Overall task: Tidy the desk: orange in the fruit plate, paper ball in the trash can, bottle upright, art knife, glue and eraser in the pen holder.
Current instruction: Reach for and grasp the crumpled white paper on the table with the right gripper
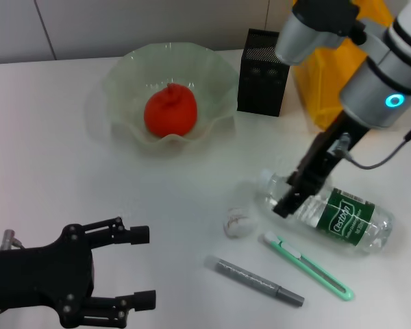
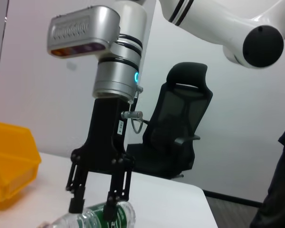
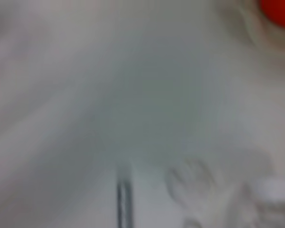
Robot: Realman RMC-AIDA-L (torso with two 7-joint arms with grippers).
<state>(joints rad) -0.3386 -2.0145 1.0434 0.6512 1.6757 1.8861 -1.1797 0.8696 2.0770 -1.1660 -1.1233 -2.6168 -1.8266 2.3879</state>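
The orange (image 1: 170, 110) lies in the glass fruit plate (image 1: 127, 68). A clear bottle (image 1: 332, 217) with a green label lies on its side at the right. My right gripper (image 1: 291, 199) is down over its neck end. In the left wrist view the right gripper (image 2: 92, 205) is open, its fingertips (image 2: 76, 204) straddling the top of the bottle (image 2: 104, 217). The paper ball (image 1: 238, 223), the green art knife (image 1: 308, 266) and the grey glue stick (image 1: 257, 281) lie on the table in front. My left gripper (image 1: 144, 267) is open and raised at the front left. The eraser is out of view.
The black mesh pen holder (image 1: 262, 72) stands behind the bottle, to the right of the plate. The yellow trash can (image 1: 322, 82) is at the back right, partly behind my right arm. White tabletop stretches between my left gripper and the plate.
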